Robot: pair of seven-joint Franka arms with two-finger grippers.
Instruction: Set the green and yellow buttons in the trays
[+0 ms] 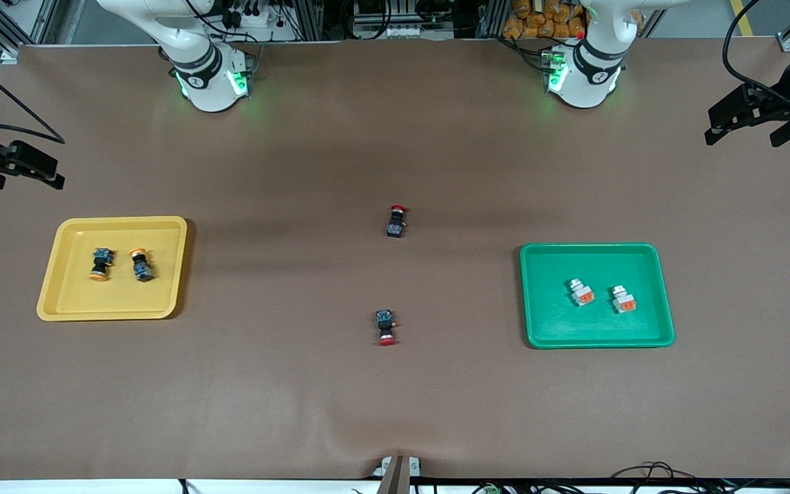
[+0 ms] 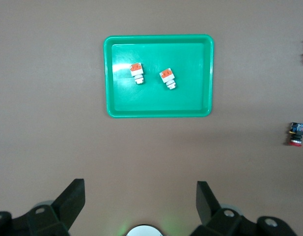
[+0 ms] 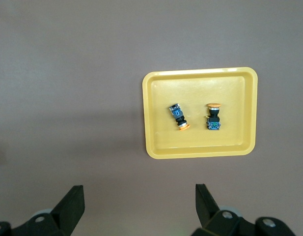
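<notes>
Two orange-yellow-capped buttons (image 1: 100, 264) (image 1: 142, 265) lie in the yellow tray (image 1: 162, 274) toward the right arm's end of the table. They also show in the right wrist view (image 3: 179, 117) (image 3: 213, 117), in the tray (image 3: 234, 98). Two whitish buttons with orange-red patches (image 1: 581, 292) (image 1: 623, 299) lie in the green tray (image 1: 553, 309) toward the left arm's end. They also show in the left wrist view (image 2: 136, 73) (image 2: 168, 77), in the tray (image 2: 190, 88). My left gripper (image 2: 140, 189) and right gripper (image 3: 138, 191) are open and empty, high over bare table at the table's ends (image 1: 745, 127) (image 1: 25, 175).
Two black-bodied buttons with red caps lie on the brown mat mid-table, one (image 1: 396, 221) farther from the front camera and one (image 1: 386, 326) nearer. The farther one also shows in the left wrist view (image 2: 296, 133). The arm bases stand along the table's back edge.
</notes>
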